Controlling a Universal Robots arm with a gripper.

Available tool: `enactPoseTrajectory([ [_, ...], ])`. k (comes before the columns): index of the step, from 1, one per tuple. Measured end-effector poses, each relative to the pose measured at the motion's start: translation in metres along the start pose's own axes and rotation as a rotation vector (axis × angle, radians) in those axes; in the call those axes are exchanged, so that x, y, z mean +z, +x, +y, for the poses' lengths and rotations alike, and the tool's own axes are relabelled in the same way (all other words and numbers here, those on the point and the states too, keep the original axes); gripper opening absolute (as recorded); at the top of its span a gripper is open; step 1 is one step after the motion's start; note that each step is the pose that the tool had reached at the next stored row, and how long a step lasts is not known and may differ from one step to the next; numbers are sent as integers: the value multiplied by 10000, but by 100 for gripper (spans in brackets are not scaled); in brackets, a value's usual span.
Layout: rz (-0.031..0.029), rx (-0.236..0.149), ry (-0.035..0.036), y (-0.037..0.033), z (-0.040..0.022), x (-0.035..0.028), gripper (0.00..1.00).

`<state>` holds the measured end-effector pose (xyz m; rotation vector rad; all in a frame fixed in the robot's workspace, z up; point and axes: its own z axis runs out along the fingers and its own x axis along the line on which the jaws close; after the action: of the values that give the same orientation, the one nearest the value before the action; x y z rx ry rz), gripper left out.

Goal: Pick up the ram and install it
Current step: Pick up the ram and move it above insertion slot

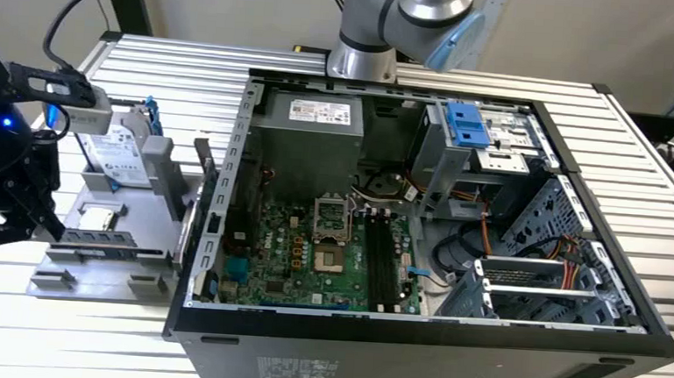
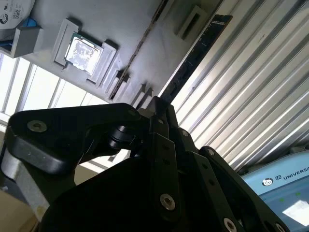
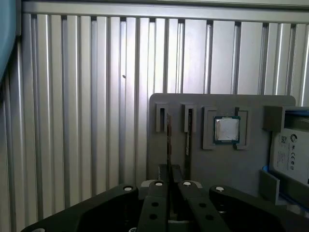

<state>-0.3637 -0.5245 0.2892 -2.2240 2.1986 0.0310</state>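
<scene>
— Between the jaws, what do you have?
— On my screen the gripper [image 3: 169,170] is clenched on the ram [image 3: 168,140]: both fingers [image 3: 163,174] press the near end of this thin stick, which is held in the air above the grey holder [image 3: 222,169].
— Is it lifted already?
— Yes, it is raised clear of its slot as far as I can see. Just beside it a second stick [image 3: 188,140] stands parallel in its own slot, then comes the square silver processor [image 3: 227,130], then the hard drive [image 3: 289,154].
— And the computer?
— In the exterior view the holder lies on the ribbed table [image 1: 145,63], at the exterior view's left of the open case [image 1: 421,357]; the motherboard [image 1: 298,257] and its black slots [image 1: 382,253] are well apart from the gripper
</scene>
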Motion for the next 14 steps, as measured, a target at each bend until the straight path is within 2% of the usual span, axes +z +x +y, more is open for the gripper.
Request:
enactPoseTrajectory([
  [14,0,5,27,-150,-1,-93,0],
])
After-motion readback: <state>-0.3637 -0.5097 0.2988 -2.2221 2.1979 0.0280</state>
